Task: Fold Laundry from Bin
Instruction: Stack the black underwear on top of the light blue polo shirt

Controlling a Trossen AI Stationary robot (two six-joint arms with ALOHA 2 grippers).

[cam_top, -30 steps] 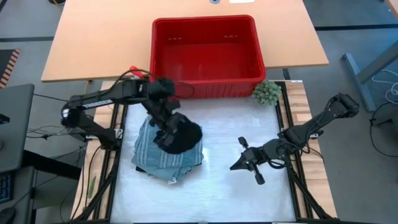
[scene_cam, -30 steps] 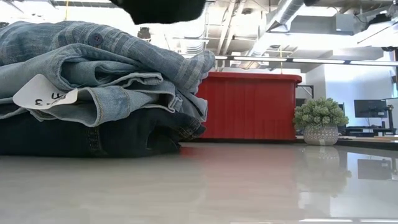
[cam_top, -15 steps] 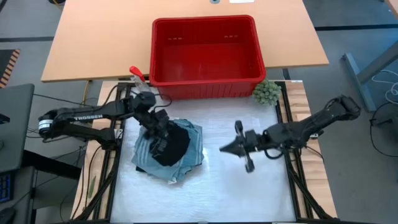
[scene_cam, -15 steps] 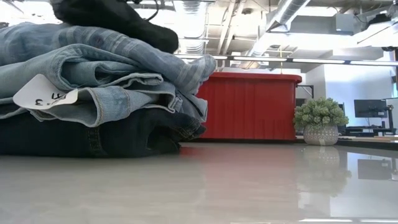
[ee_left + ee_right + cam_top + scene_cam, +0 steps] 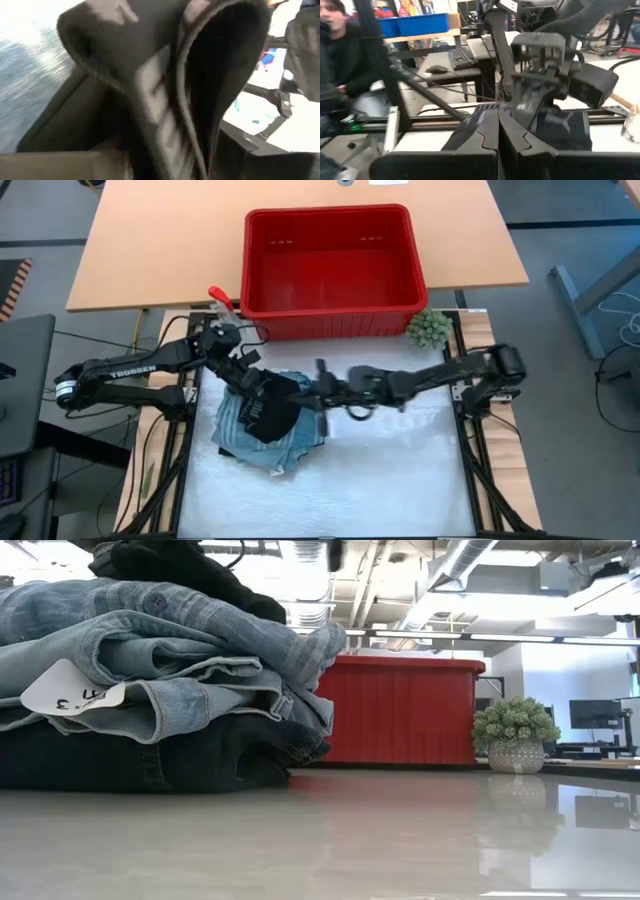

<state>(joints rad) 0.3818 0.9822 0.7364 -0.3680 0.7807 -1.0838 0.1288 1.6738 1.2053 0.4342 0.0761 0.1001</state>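
Observation:
The laundry is a folded stack (image 5: pixel 285 442) at the table's left: light denim jeans (image 5: pixel 150 670) over a dark navy piece (image 5: pixel 120 755), with a striped edge showing. A small black piece (image 5: pixel 270 408) with a white logo (image 5: pixel 560 122) lies on top of the stack. My left gripper (image 5: pixel 250 380) is at its far left part, and black cloth (image 5: pixel 150 100) fills the left wrist view. My right gripper (image 5: pixel 315 388) is shut and reaches level from the right. Its tips (image 5: pixel 497 120) stand by the black piece's right edge, above the stack. The red bin (image 5: pixel 330 320) stands behind.
A green potted plant (image 5: pixel 428 330) sits at the bin's right near corner. A spray bottle with a red trigger (image 5: pixel 222 298) is at the bin's left near corner. White table surface (image 5: pixel 400 470) lies bare right of the stack. A person (image 5: pixel 340 60) sits beyond the table's left side.
My left gripper has come down toward the table's left edge with the black piece. The piece hung above the stack and now lies on top of it. My right gripper, still shut, has swept toward the table's left edge, from mid-table to the stack.

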